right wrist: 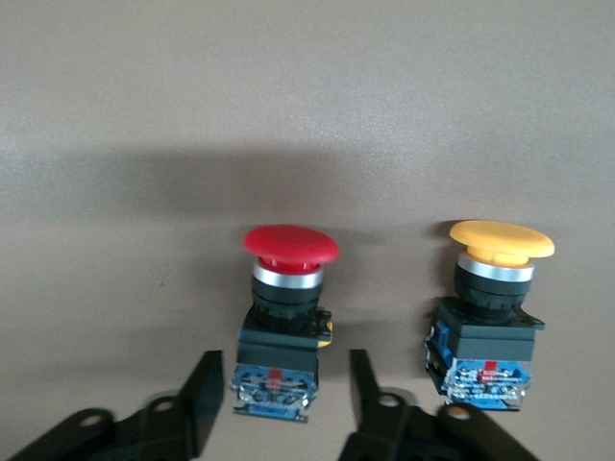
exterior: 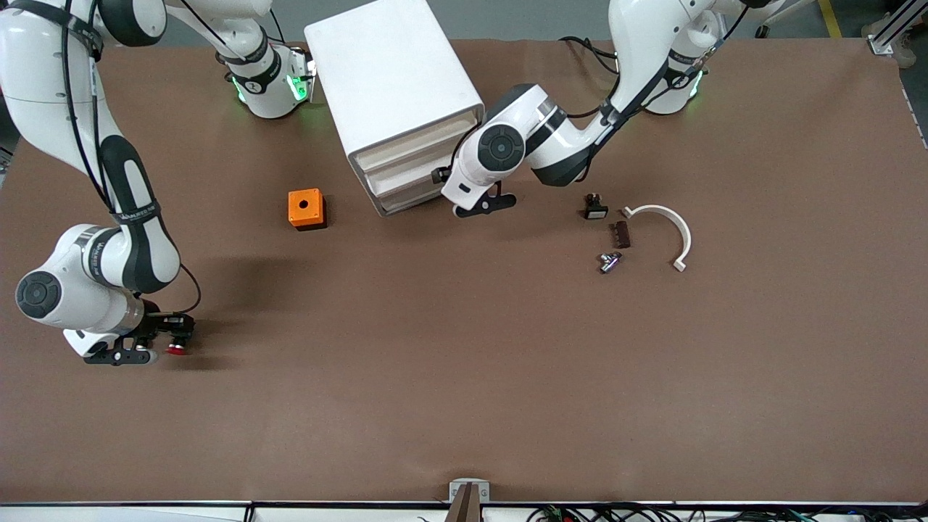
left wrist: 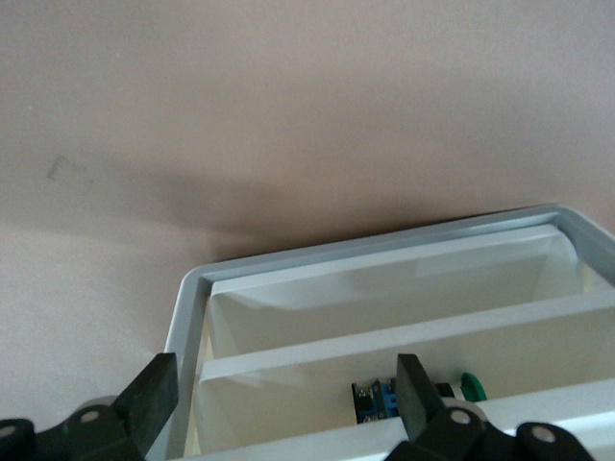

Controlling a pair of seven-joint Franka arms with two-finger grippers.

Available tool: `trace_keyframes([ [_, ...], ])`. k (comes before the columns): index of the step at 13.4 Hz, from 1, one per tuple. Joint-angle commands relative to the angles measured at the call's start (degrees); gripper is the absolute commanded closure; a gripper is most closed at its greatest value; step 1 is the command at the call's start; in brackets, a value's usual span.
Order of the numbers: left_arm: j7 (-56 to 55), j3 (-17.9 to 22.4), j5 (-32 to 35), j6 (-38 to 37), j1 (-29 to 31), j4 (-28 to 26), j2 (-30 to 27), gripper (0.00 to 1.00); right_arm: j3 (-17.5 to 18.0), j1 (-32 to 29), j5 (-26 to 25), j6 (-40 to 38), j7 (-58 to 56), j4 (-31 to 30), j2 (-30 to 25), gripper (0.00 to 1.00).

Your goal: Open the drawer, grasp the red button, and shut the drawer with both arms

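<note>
Red button [right wrist: 288, 279] between right gripper [right wrist: 279, 399] fingers | table edge near

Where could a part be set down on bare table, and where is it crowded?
Bare: the wide stretch nearer the front camera than the orange cube and cabinet. Crowded: around the curved white piece, and at the right gripper by the button.
</note>
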Motion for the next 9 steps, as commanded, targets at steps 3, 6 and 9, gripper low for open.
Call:
trace_keyframes([
  [3, -0.48, -0.33, -1.07, 0.46, -0.65, 0.85, 0.05, 0.00, 0.73, -0.59, -0.52, -0.30, -0.76, 0.35, -1.09, 0.00],
  [6, -0.22, 0.37, -0.19, 0.46, 0.57, 1.38, 0.05, 0.00, 0.91, -0.50, -0.43, -5.11, -0.68, 1.49, -3.63, 0.00],
  [9, 0.04, 5.36, -0.10, 0.37, 1.89, 2.44, -2.04, 0.00, 1.17, -0.15, 0.10, -15.12, -0.15, 2.72, -8.63, 0.00],
])
